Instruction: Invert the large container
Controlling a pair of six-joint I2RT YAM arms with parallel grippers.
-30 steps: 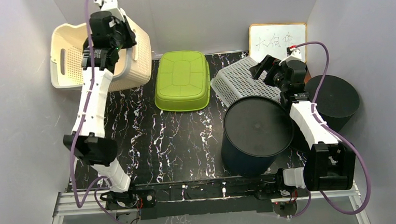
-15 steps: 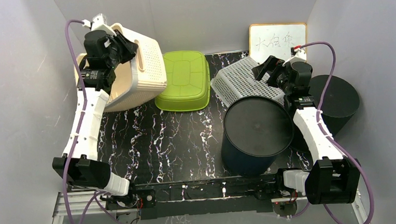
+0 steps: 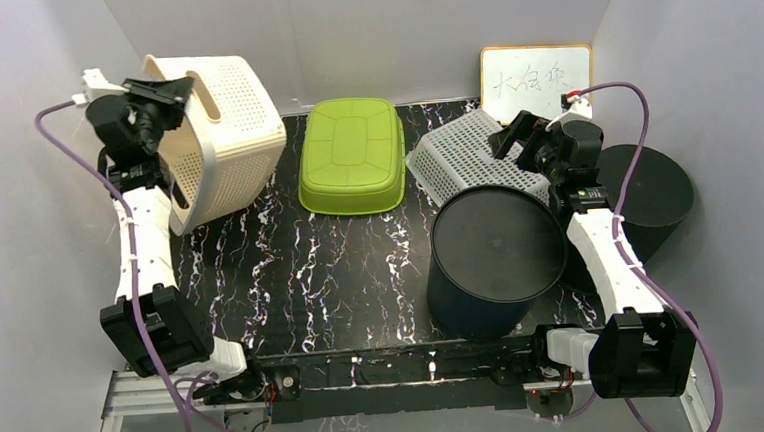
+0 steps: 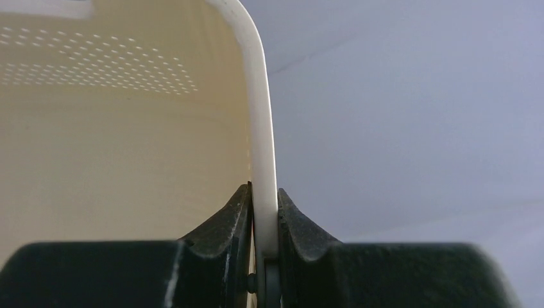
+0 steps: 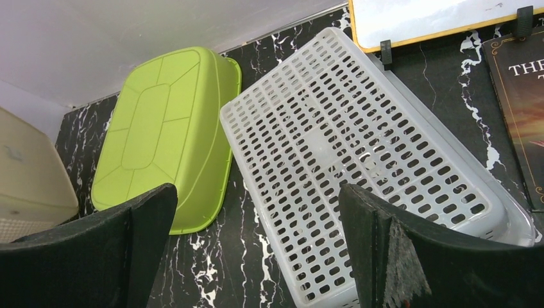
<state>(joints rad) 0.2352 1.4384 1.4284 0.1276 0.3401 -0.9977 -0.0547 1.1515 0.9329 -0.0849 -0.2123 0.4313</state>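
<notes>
A large cream laundry basket (image 3: pixel 228 135) hangs tipped on its side to the left of an upturned green tub (image 3: pixel 351 156). Its open mouth faces the left wall and its perforated walls face up and toward the tub. The left gripper (image 3: pixel 162 91) is clamped on the basket's rim, and the left wrist view shows both black fingers (image 4: pixel 234 215) pressed flat against the thin cream edge. I cannot tell whether the basket's lower edge touches the black marbled table (image 3: pixel 291 272). The turn looks roughly half done. What is left is to roll the mouth down to face the table, then set the basket down and let go. To the right of the tub, the right gripper (image 3: pixel 513 133) hovers with its jaws wide apart, holding nothing, above a white slotted tray (image 3: pixel 460 156). A dark round bin (image 3: pixel 496 254) stands nearer the arms, also right of the tub.
</notes>
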